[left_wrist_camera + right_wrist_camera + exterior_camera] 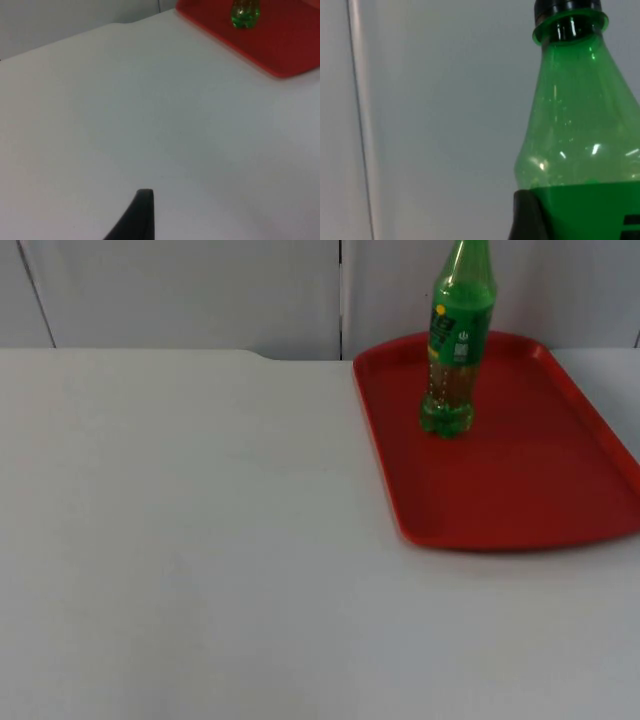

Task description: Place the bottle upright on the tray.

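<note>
The green bottle (pixel 458 340) stood upright on the red tray (pixel 520 480), in its far part toward the grey partition wall (pixel 180 290). The right gripper (pixel 527 217) sat level with a second green bottle's shoulder, one dark fingertip just beside the label; whether it clasped the bottle could not be told. The left gripper (pixel 135 217) hung over the white table (pixel 150 115), well apart from the tray ahead of it, its opening impossible to judge.

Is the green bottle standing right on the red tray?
Touching. In the top view the bottle stands upright with its base resting on the tray, no gap beneath.
</note>
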`<action>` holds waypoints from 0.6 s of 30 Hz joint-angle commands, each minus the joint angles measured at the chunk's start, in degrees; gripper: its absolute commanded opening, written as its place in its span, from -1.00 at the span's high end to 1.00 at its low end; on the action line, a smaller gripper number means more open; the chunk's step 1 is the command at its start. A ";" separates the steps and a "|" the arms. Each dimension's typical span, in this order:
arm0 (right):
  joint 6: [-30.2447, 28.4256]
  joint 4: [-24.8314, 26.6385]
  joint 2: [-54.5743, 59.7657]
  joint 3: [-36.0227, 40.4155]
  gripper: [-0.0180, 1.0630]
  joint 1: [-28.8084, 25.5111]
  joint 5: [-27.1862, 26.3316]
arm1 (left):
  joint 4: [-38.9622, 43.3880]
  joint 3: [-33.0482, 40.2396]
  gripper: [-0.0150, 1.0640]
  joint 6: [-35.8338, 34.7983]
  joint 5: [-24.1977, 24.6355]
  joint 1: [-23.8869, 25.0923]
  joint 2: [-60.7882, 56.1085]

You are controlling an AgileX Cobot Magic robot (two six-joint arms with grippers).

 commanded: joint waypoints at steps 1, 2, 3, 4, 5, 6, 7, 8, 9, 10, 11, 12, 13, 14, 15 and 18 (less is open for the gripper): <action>-0.76 0.48 3.44 -0.19 0.97 -0.28 -11.48 | 0.18 0.32 -0.97 -0.06 -0.14 -0.15 -0.27; -0.76 0.73 5.45 -0.19 0.97 -0.28 -14.32 | 0.18 0.32 -0.97 -0.06 -0.14 -0.15 -0.27; -0.88 0.87 6.98 -0.19 0.97 -0.28 -15.05 | 0.18 0.32 -0.97 -0.06 -0.14 -0.15 -0.27; -1.58 0.87 8.75 -0.19 0.97 -0.28 -15.05 | 0.18 0.32 -0.97 -0.06 -0.14 -0.15 -0.27; -1.58 0.87 8.75 -0.19 0.97 -0.28 -15.05 | 0.18 0.32 -0.97 -0.06 -0.14 -0.15 -0.27; -2.22 0.75 9.58 -0.19 0.97 -0.28 -15.05 | 0.18 0.32 -0.97 -0.06 -0.14 -0.15 -0.27; -3.45 -0.08 11.62 -0.19 0.97 -0.28 -15.05 | 0.18 0.32 -0.97 -0.06 -0.14 -0.15 -0.27; -3.45 -0.41 12.82 -0.43 0.97 -0.28 -15.05 | 0.18 0.32 -0.97 -0.06 -0.14 -0.15 -0.27; -3.58 -0.90 14.07 -0.92 0.97 -0.28 -15.05 | 0.18 0.32 -0.97 -0.06 -0.14 -0.15 -0.27; -3.68 -2.48 15.23 -1.44 0.97 -0.28 -15.05 | 0.18 0.32 -0.97 -0.06 -0.14 -0.15 -0.27; -3.68 -2.48 15.23 -1.44 0.97 -0.28 -15.05 | 0.18 0.32 -0.97 -0.06 -0.14 -0.15 -0.27; -3.68 -4.37 16.18 -2.31 0.97 -0.28 -15.05 | 0.18 0.32 -0.97 -0.06 -0.14 -0.15 -0.27; -3.68 -5.83 17.32 -3.38 0.97 -0.28 -15.05 | 0.18 0.32 -0.97 -0.06 -0.14 -0.15 -0.27; -3.68 -7.11 18.44 -4.56 0.97 -0.28 -15.05 | 0.18 0.32 -0.97 -0.06 -0.14 -0.15 -0.27; -3.68 -7.43 19.26 -5.36 0.97 0.02 -15.05 | 0.18 0.32 -0.97 -0.06 -0.14 -0.15 -0.27; -3.68 -6.33 20.94 -6.97 0.97 0.38 -15.05 | 0.18 0.32 -0.97 -0.06 -0.14 -0.15 -0.27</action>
